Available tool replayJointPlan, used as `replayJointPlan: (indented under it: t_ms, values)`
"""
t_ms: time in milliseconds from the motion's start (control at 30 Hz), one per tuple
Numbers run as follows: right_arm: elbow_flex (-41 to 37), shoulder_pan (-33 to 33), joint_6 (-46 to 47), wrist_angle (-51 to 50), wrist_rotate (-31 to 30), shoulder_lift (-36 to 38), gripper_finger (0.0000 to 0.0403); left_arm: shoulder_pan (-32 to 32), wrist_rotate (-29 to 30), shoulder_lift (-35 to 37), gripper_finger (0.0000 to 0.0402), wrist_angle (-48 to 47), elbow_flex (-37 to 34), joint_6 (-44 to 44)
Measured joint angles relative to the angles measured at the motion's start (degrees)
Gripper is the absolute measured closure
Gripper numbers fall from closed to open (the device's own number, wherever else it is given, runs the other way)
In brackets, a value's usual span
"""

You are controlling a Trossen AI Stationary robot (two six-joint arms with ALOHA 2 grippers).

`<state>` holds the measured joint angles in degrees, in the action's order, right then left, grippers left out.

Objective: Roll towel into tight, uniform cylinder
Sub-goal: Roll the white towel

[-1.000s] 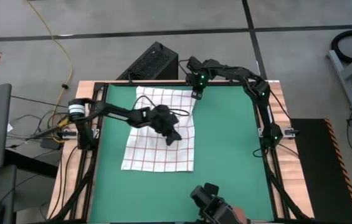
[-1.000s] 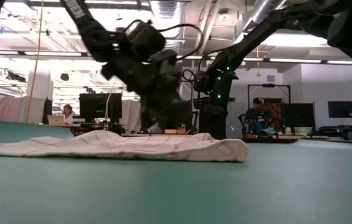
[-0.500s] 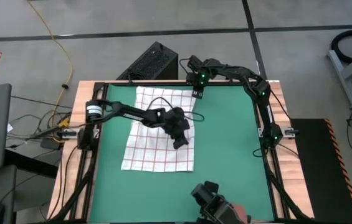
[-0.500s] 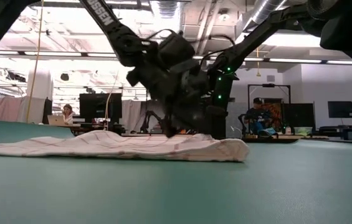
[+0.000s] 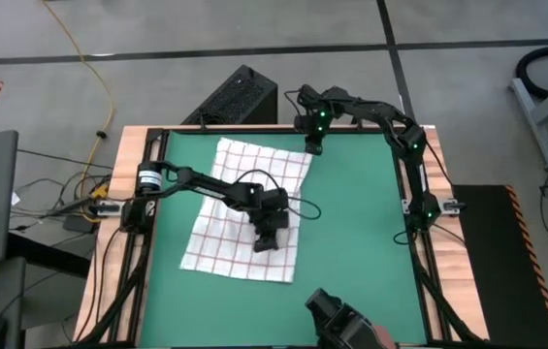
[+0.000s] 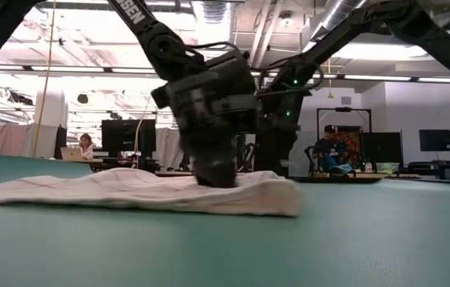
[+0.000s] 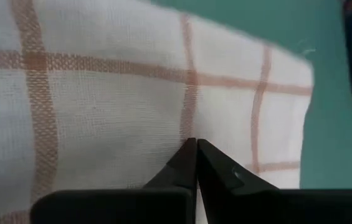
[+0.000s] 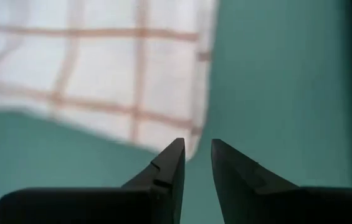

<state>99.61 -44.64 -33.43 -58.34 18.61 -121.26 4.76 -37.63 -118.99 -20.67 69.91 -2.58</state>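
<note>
The white towel point(image 5: 235, 208) with thin red grid lines lies spread on the green mat point(image 5: 351, 233), turned a little askew. It also shows in the low view point(image 6: 129, 191), the left wrist view point(image 7: 101, 93) and the right wrist view point(image 8: 101, 74). My left gripper point(image 5: 267, 242) is shut and down on the towel's near right part point(image 6: 213, 179). My right gripper point(image 5: 312, 148) hovers over the mat just off the towel's far right corner point(image 8: 194, 134), its fingers a narrow gap apart point(image 8: 195, 149) and empty. My left gripper presses its shut fingertips point(image 7: 195, 144) down on the towel's upper face point(image 7: 188, 118), in its near right part, a little in from the right edge. The fingers come from above, pointing down. The towel lies on the mat under them.
A black box point(image 5: 240, 97) stands off the table's far edge. A black device point(image 5: 337, 320) sits at the near edge. A black frame point(image 5: 419, 262) borders the mat. Bare mat lies right of the towel. A person point(image 6: 330, 151) sits in the room behind.
My left gripper has gone toward the right edge, then toward the near edge and down onto the towel. The towel has slid toward the near edge and turned a little, its near right corner swinging nearer. My right gripper has stayed at the far right corner.
</note>
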Motion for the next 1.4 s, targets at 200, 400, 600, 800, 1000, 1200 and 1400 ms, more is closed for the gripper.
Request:
replayJointPlan:
  t_ms: [200,400,600,800,1000,1200,1400]
  values:
    - [-0.07,2.93,0.35,-4.59,11.70,0.90,0.0303,-2.23,4.64,1.25,0.0401,-22.75,-0.04,18.56]
    - [-2.56,10.68,-0.85,6.54,11.50,0.88,0.0309,-3.02,18.34,6.86,0.0401,-29.68,-0.42,24.84]
    - [-2.57,14.10,0.26,13.80,4.59,0.90,0.0317,-3.23,28.70,15.49,0.0401,-28.54,-0.63,16.39]
    - [-4.34,12.70,1.58,14.38,2.35,0.90,0.0325,-6.64,22.99,22.19,0.0401,-25.89,-0.69,12.69]
    - [-8.07,11.03,2.06,13.90,2.28,0.84,0.0327,-12.40,21.33,25.57,0.0401,-11.07,-3.96,4.96]
    - [-9.87,10.86,2.10,14.36,2.14,0.84,0.0327,-20.13,26.43,24.06,0.0401,7.35,-13.23,-5.46]
    - [-10.88,10.71,2.10,14.40,-4.23,0.84,0.0328,-24.34,29.96,19.75,0.0401,18.98,-19.51,-15.43]
